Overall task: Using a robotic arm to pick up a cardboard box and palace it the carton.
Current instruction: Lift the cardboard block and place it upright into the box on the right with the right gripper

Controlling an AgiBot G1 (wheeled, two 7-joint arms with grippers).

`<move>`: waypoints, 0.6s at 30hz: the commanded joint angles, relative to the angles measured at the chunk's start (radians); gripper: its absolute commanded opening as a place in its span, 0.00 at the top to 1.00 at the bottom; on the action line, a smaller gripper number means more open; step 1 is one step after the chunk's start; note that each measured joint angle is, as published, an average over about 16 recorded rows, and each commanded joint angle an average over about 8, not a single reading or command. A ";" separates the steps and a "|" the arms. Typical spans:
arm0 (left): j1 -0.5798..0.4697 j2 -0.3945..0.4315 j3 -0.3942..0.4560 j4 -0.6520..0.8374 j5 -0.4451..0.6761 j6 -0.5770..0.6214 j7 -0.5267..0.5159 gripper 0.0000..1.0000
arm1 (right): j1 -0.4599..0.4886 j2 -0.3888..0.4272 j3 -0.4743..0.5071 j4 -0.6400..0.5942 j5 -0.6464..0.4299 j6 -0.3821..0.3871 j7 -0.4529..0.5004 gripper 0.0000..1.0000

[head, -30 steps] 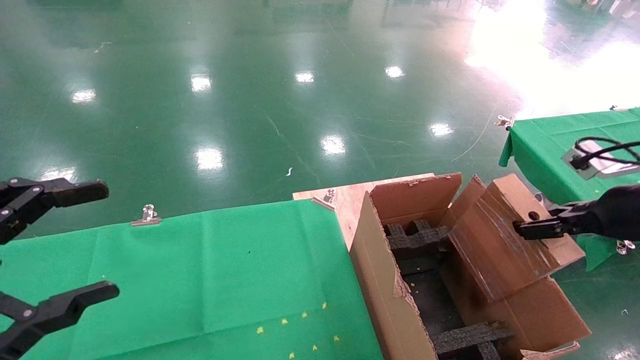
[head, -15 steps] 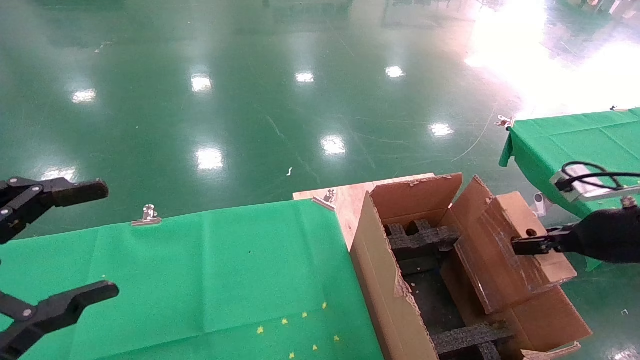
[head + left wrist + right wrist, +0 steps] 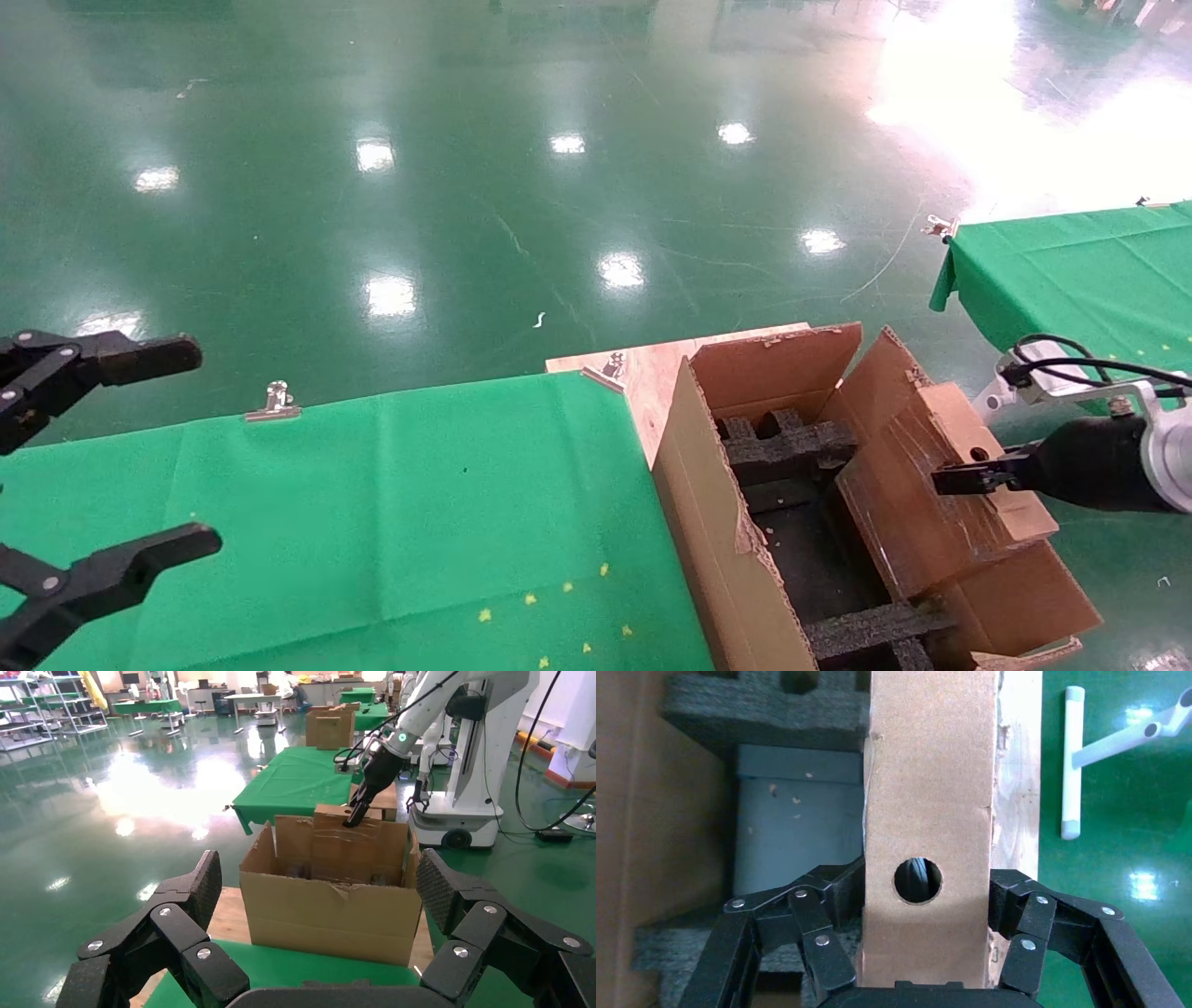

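Note:
The small taped cardboard box (image 3: 917, 503) stands tilted along the right inner wall of the big torn carton (image 3: 712, 522), its lower end down among the black foam inserts (image 3: 787, 443). My right gripper (image 3: 964, 478) is shut on the box's narrow upper end, beside the round hole (image 3: 918, 880), with one finger on each broad face of the cardboard box (image 3: 930, 776). From the left wrist view the carton (image 3: 330, 913) shows the box (image 3: 348, 839) rising just above its rim. My left gripper (image 3: 197, 445) hovers open over the green table's left end, far from the carton.
The green-cloth table (image 3: 372, 503) has metal clips (image 3: 273, 403) on its far edge and a bare wooden board (image 3: 643, 368) under the carton. A second green table (image 3: 1071, 270) stands to the right. Shiny green floor lies beyond.
My right gripper has carried the cardboard box down and leftward, so it sits deeper in the carton and more upright. The left arm has not moved.

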 commanded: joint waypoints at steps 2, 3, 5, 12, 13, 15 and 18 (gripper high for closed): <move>0.000 0.000 0.000 0.000 0.000 0.000 0.000 0.00 | -0.020 -0.015 -0.010 -0.020 0.002 0.024 0.003 1.00; 0.000 0.000 0.000 0.000 0.000 0.000 0.000 0.00 | -0.026 -0.022 -0.013 -0.026 0.004 0.030 0.001 1.00; 0.000 0.000 0.000 0.000 0.000 0.000 0.000 0.00 | -0.038 -0.035 -0.017 -0.038 0.010 0.039 -0.004 1.00; 0.000 0.000 0.000 0.000 0.000 0.000 0.000 0.00 | -0.077 -0.083 -0.029 -0.086 0.034 0.068 -0.031 1.00; 0.000 0.000 0.000 0.000 0.000 0.000 0.000 0.00 | -0.083 -0.091 -0.030 -0.095 0.038 0.071 -0.036 1.00; 0.000 0.000 0.000 0.000 0.000 0.000 0.000 0.00 | -0.095 -0.107 -0.033 -0.113 0.047 0.078 -0.047 1.00; 0.000 0.000 0.000 0.000 0.000 0.000 0.000 0.00 | -0.111 -0.132 -0.035 -0.142 0.061 0.086 -0.066 1.00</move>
